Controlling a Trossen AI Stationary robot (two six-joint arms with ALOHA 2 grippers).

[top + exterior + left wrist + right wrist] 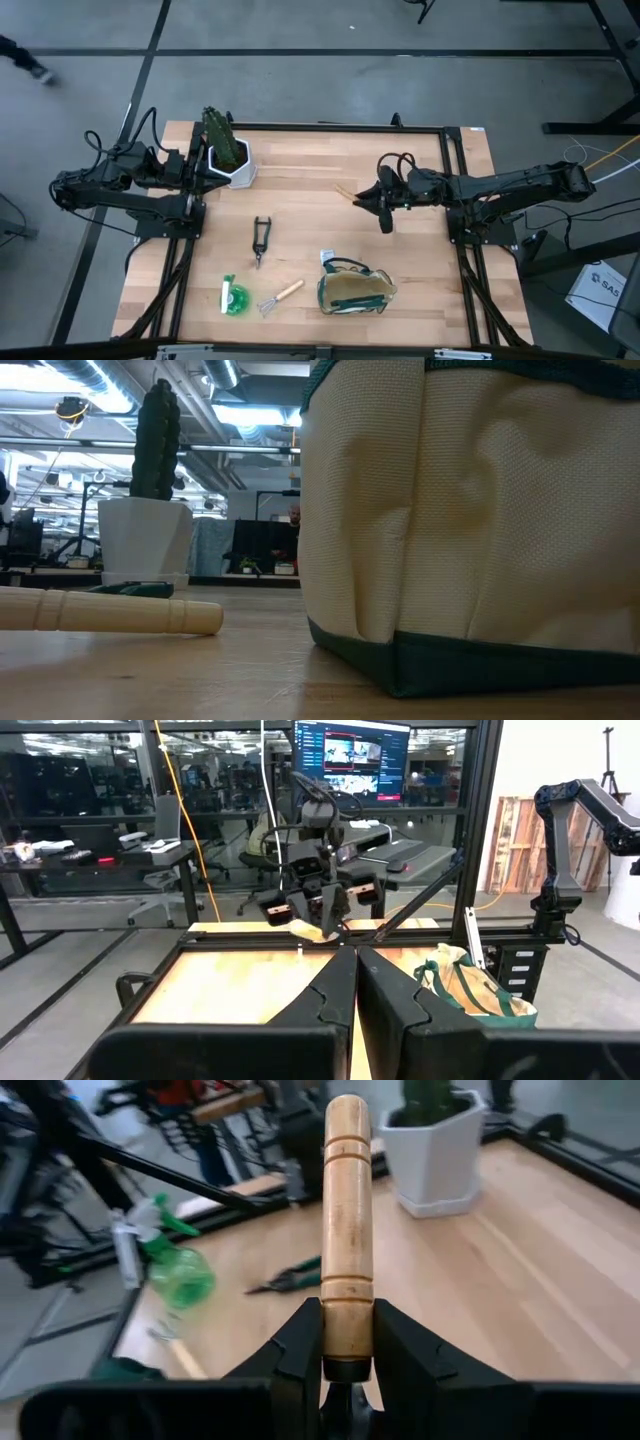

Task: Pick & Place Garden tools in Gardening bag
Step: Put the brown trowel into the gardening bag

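Wooden-handled trowel (348, 1230) clamped in right gripper (385, 200), aloft mid-table. Gardening bag (355, 290) waits at 6 o'clock of gripper. Carry step under way; next likely swing over bag's mouth, release. Left gripper (355, 970) pressed together, empty, parked table's 9 o'clock.

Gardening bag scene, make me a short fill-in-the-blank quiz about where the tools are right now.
1. The right gripper holds a tool by its ____ handle.
2. The pruning shears lie on the ____.
3. The mini rake lies between the green round item and the ____.
4. The left gripper has its fingers ____.

Missing words: wooden; table; gardening bag; shut
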